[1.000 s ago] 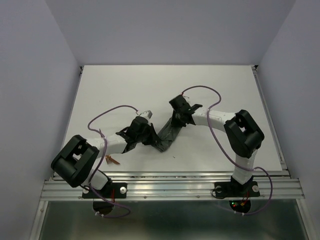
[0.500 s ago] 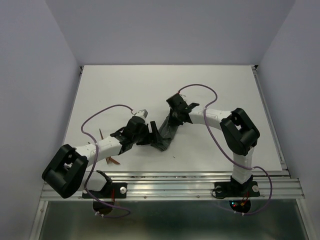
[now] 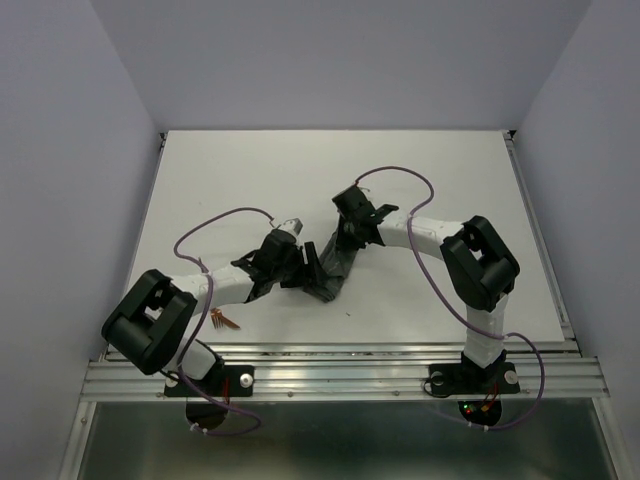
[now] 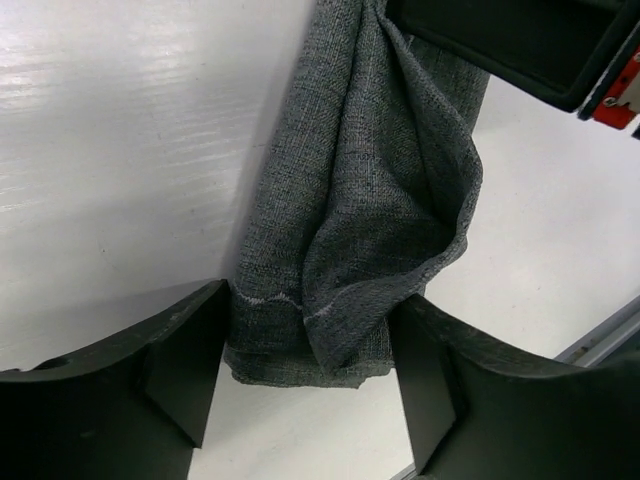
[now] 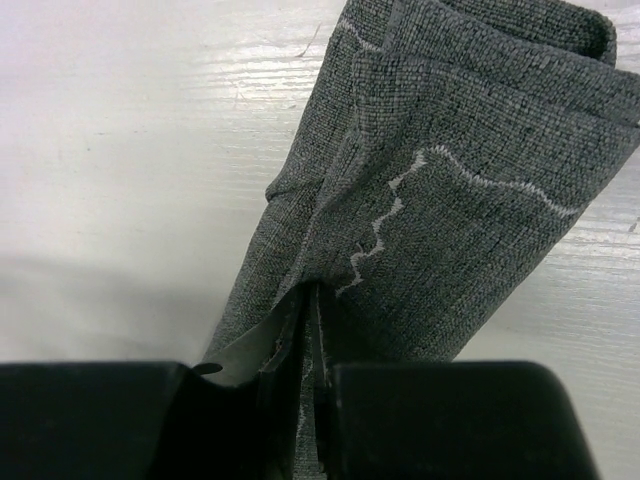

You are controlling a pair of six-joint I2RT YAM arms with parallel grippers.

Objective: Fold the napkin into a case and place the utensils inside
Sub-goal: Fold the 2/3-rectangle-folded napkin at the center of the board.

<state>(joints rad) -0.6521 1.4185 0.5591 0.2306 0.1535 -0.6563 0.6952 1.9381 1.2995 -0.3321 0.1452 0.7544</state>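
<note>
Near the bench (image 3: 300, 170) edge, behind the left pincer (image 4: 312, 335), lie the utensils (image 3: 224, 321). Its jaws stand apart, straddling the near end of the folded napkin (image 4: 350, 200). Beyond, the right pincer (image 5: 292, 385) is clamped on the cloth's far end.

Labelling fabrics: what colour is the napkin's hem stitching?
Whitish wavy stitching on the grey napkin; clearest in the right wrist view.

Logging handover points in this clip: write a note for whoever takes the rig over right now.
The left pincer is open, straddling the near end of the napkin without gripping. The right pincer is shut on its far end. The napkin is bunched into a narrow, uneven strip, no neat case yet. The utensils lie at the near-left edge of the table, outside the cloth. Left: finish folding, then insert the utensils.
</note>
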